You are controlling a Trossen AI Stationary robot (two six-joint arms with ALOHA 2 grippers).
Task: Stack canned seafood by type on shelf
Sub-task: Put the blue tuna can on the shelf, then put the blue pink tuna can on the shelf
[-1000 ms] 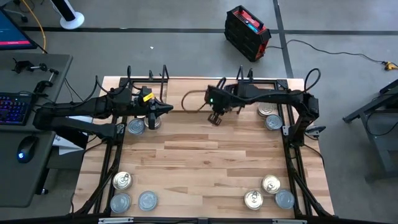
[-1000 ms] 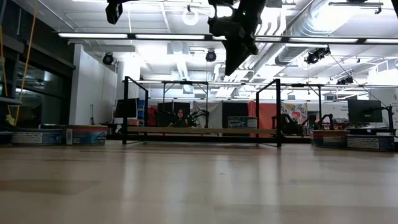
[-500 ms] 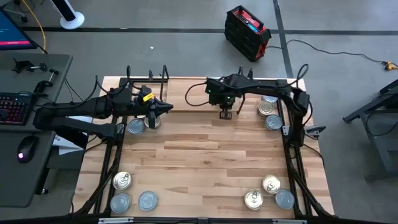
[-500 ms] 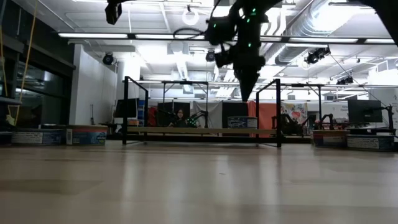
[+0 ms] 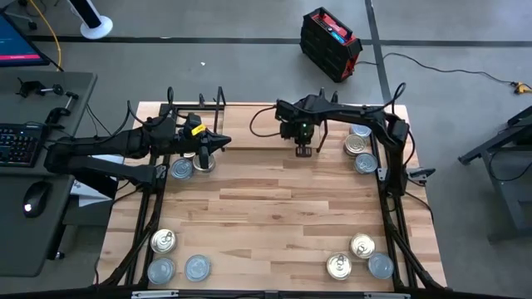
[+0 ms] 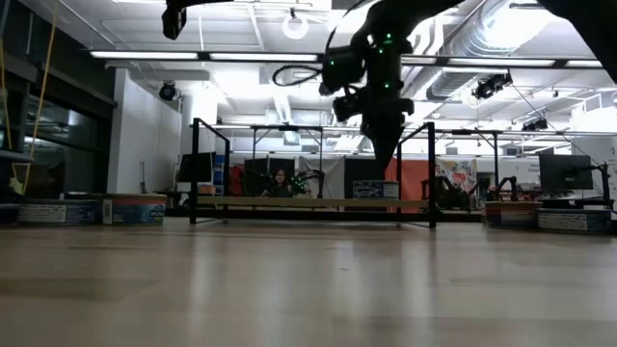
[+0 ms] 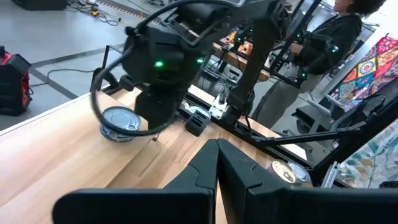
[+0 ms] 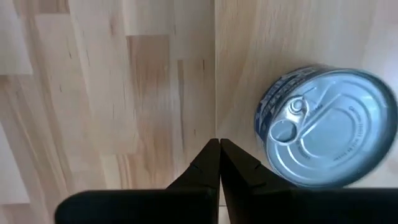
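- Right gripper (image 5: 303, 151) above the far middle of the table (image 5: 274, 216), pointing down, fingers (image 8: 211, 163) pressed together, holding nothing.
- Just beside its tip, one silver-blue tin (image 8: 326, 127) with a pull-tab lid, lying flat on the light wood, apart from the fingers.
- Further out on the arm's own side, a cluster of tins (image 5: 360, 149) by the far right edge.
- Left gripper (image 5: 218, 144) near the far left, fingers (image 7: 217, 168) closed to a point, empty.
- Close under and behind it, three tins (image 5: 191, 165) on the table.
- Well away from both grippers, at the near edge: three tins (image 5: 173, 257) left, three tins (image 5: 359, 257) right, gold and silver mixed.
- Shelf (image 6: 313, 203) seen in the low view, beneath the right gripper, a low board with black uprights.
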